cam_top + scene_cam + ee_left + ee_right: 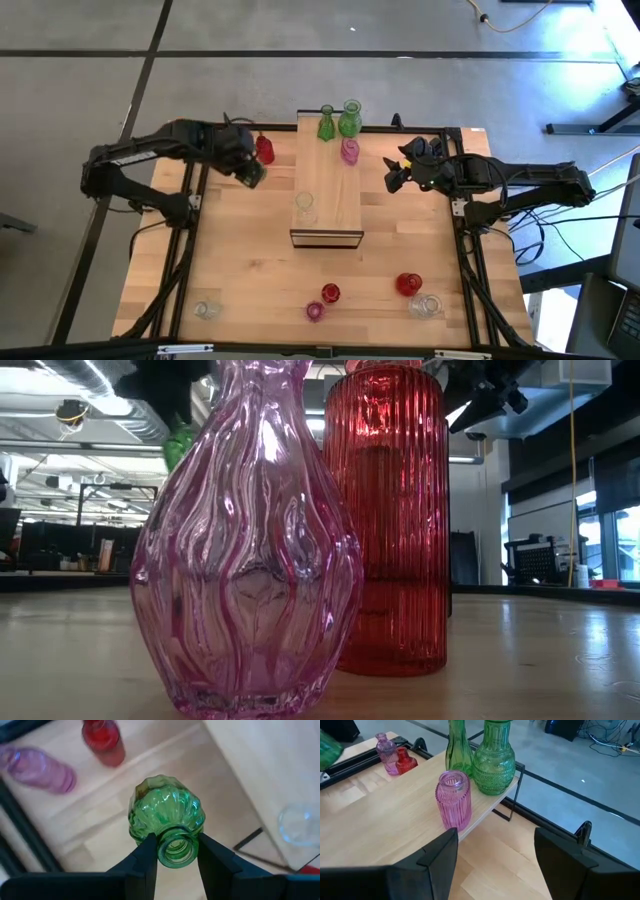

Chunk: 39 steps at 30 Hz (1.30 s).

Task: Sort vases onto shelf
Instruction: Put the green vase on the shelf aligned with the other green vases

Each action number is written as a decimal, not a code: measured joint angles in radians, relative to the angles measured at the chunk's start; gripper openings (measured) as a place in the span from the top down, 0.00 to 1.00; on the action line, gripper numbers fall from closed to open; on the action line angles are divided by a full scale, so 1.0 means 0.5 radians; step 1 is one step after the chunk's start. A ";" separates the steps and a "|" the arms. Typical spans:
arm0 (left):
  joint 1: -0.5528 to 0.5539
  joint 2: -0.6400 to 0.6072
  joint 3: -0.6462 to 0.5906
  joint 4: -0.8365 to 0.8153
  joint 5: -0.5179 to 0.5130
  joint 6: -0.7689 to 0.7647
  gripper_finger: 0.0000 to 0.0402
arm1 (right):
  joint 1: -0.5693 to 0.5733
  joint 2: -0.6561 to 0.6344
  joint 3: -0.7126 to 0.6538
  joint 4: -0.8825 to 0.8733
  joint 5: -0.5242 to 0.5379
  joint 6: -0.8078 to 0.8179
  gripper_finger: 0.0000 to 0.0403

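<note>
left gripper (176, 851) pinches a green vase's (166, 815) neck; right gripper (495, 865) wide open, empty; vases seem empty.

A pale plank table (240, 270) carried everything. Along its middle lay the shelf (327, 190), a long light-wood box with a dark-framed near end. At the shelf's far end stood two green vases, a slim one (326, 124) and a rounder one (349, 119), with a pink ribbed vase (349, 151) just in front of them. A clear vase (305, 207) stood nearer the dark end.

On the table itself, a red vase (265, 149) stood left of the shelf. Near the front edge were a clear one (207, 310), a pink one (315, 311), two red ones (331, 293) (408, 284), and what looked like another clear one (427, 306).
</note>
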 joint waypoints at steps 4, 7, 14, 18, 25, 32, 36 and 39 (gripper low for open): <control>0.155 0.104 0.047 0.107 0.114 0.241 0.74 | 0.000 0.000 0.000 0.001 -0.001 0.001 0.40; 0.228 0.235 0.127 0.124 0.159 0.408 0.74 | 0.000 0.000 0.000 0.000 -0.001 0.006 0.40; 0.350 0.559 0.494 0.126 0.187 0.788 0.74 | 0.000 0.000 0.000 -0.002 -0.002 0.103 0.40; 0.406 0.721 0.740 0.111 0.186 0.969 0.74 | 0.000 0.000 0.000 -0.004 -0.002 0.156 0.40; 0.497 0.968 1.036 0.081 0.240 1.202 0.74 | 0.000 0.000 0.000 -0.004 -0.001 0.214 0.40; 0.610 1.106 1.090 0.076 0.232 1.356 0.74 | 0.000 0.000 0.000 -0.004 -0.001 0.262 0.40; 0.661 1.137 1.090 0.076 0.239 1.413 0.74 | 0.000 0.000 0.000 -0.004 -0.001 0.270 0.40; 0.676 1.133 1.091 0.080 0.237 1.441 0.74 | 0.000 0.000 0.000 -0.004 -0.001 0.310 0.40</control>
